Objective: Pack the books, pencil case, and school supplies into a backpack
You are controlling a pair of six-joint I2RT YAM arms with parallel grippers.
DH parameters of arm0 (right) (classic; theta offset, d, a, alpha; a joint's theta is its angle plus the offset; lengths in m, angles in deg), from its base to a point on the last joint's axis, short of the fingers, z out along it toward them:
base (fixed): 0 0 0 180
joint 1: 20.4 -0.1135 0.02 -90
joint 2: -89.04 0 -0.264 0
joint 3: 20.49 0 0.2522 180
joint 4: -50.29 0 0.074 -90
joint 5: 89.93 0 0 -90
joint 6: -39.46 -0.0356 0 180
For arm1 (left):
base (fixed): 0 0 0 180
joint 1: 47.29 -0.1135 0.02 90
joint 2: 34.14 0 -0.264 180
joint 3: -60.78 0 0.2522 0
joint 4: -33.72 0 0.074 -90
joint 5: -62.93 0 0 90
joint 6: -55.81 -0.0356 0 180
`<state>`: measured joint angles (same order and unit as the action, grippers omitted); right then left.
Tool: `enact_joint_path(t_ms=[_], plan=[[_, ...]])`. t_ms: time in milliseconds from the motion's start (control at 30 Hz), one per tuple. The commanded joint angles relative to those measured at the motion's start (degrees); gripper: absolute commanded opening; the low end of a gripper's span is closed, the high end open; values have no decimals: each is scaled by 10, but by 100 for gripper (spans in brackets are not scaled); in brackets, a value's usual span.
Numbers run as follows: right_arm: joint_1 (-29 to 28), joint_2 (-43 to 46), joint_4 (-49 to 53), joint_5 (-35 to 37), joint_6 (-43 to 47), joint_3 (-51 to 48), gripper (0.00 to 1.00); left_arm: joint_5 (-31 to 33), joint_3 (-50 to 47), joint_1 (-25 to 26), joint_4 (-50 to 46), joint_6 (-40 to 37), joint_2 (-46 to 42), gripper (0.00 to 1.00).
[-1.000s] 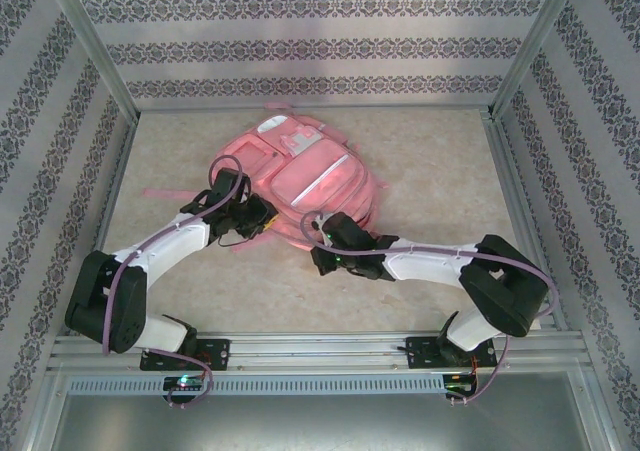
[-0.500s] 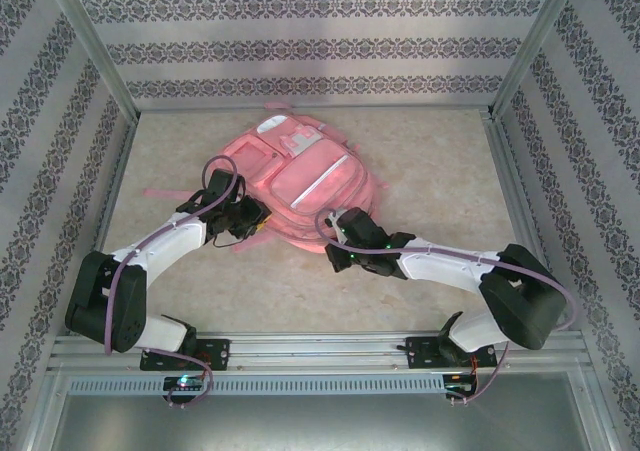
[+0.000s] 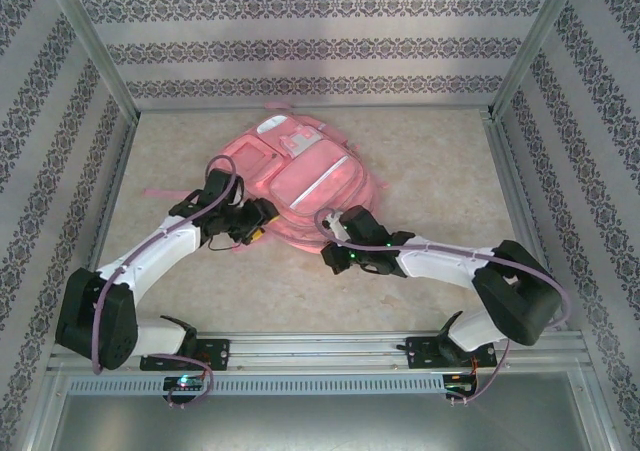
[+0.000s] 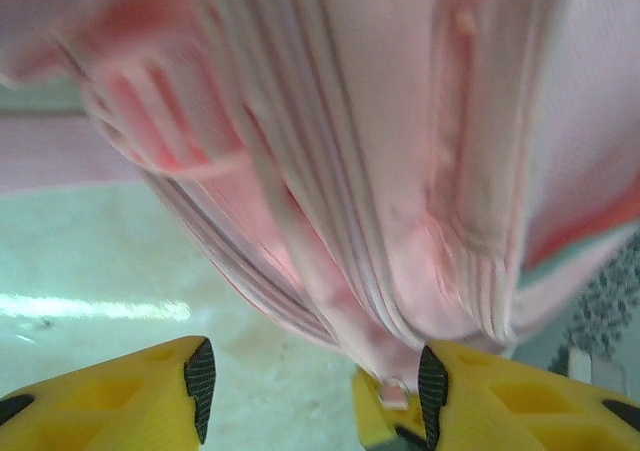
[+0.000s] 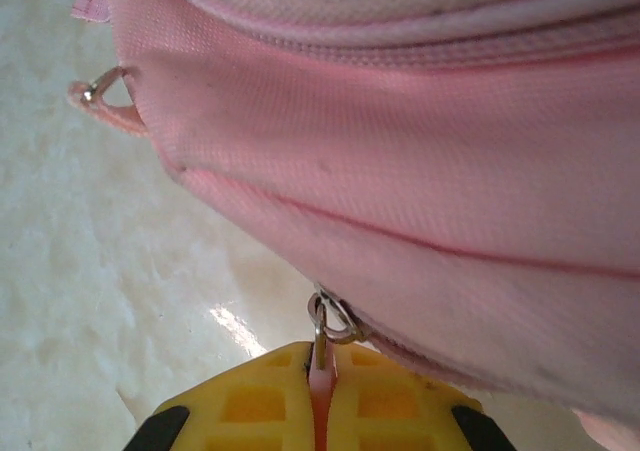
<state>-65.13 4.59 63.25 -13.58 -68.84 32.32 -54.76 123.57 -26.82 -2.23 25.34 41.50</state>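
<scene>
From the top external view, the backpack [image 3: 300,171] lies flat on the worktop [image 3: 440,161], front pockets up, roughly mid-way across and towards the far side. The left tool [image 3: 260,226] sits at the bag's near-left edge, a touch of yellow fingertip showing against the pink fabric. The right tool [image 3: 328,241] sits at the near-right edge of the bag. How wide either one stands cannot be told from up here.

In the left wrist view, which is blurred, the backpack [image 4: 380,151] hangs across the upper part of the frame in pink folds and seams, with pale worktop [image 4: 90,271] below it on the left. The left tool [image 4: 310,391] is released: its yellow fingers [image 4: 140,396] stand well apart. A small ringed tab [image 4: 392,391] lies just beside the right-hand finger, gripped by the right tool.

In the right wrist view, the backpack [image 5: 420,161] fills the upper right, its lower seam running down towards the right tool [image 5: 320,401]. That tool is clenched on a thin pink zip pull [image 5: 320,376], whose metal ring [image 5: 328,319] joins the bag's seam just above the fingertips. A second pull [image 5: 105,96] dangles free at the bag's upper-left corner, above the mottled worktop [image 5: 110,291].
</scene>
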Motion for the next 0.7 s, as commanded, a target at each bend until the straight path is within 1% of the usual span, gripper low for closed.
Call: enact_joint_path(t_ms=[0, 133, 267, 367, 500, 567, 667], plan=[[3, -16, -25, -26, -12, 21, 0, -41, 19, 29, 21, -6, 20, 56], [3, -22, -28, -26, -14, 26, 0, -40, 44, 45, 43, -3, 65, 55], [4, -21, -28, -21, -19, 24, 0, -41, 55, 46, 65, 4, 103, 49], [5, -17, -30, -17, -22, 19, 0, -30, 55, 46, 77, 9, 119, 42], [6, -11, -28, -5, -28, 9, 0, 2, 62, 46, 58, -8, 131, 26], [7, -7, -24, 3, -28, 4, 0, 19, 65, 45, 43, -17, 133, 21], [8, 0, -5, 24, -21, 0, 0, 42, 69, 45, 22, -32, 130, 17]])
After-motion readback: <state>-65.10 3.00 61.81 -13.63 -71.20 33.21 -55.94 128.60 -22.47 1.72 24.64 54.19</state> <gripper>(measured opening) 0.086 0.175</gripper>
